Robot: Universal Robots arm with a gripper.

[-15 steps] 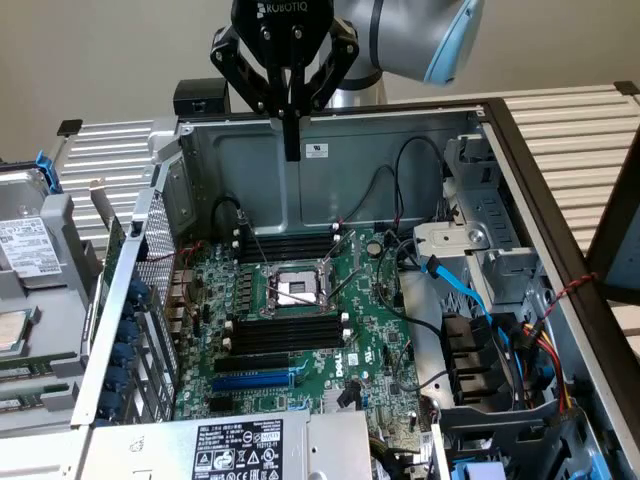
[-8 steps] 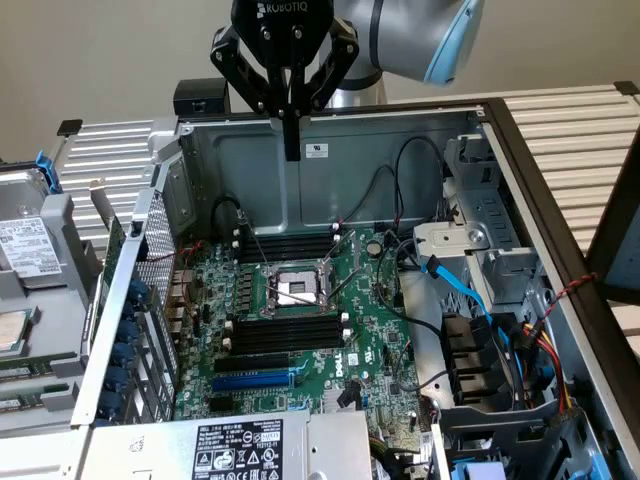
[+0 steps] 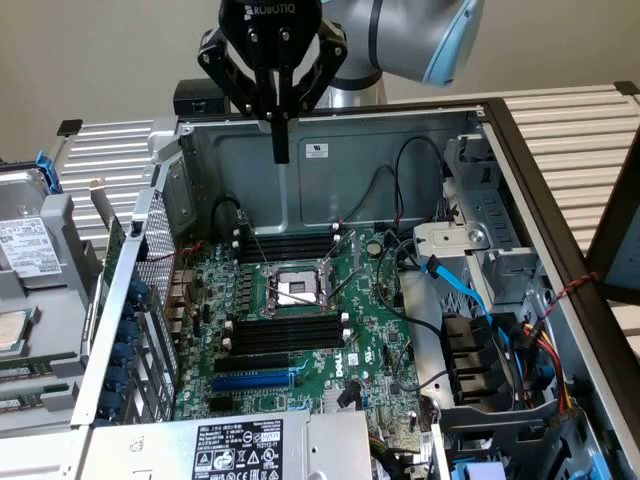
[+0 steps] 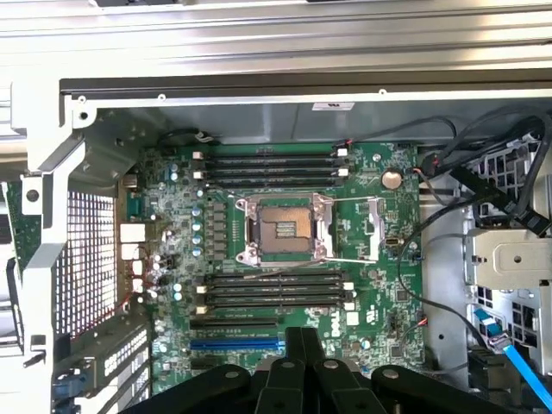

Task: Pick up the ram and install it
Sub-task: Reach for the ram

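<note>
A pale wall and a slatted tabletop (image 3: 570, 120) surround an open computer case (image 3: 330, 125) lying on its side, with its green motherboard (image 3: 370, 300) facing up. The CPU socket (image 3: 295, 290) sits mid-board with long black memory slots (image 3: 285, 335) banked on 2 sides of it. A blue slot (image 3: 255, 380) lies just in front of the nearer bank. The gripper (image 3: 281, 152) hangs above the case near its far wall, fingers pressed together with nothing between them. In the wrist view the gripper (image 4: 302, 335) points down over the board beside the blue slot. What looks like the ram (image 3: 22, 372), a thin green strip, lies outside the case at the exterior view's far left edge, by a grey drive (image 3: 25, 250) and well apart from the gripper.
</note>
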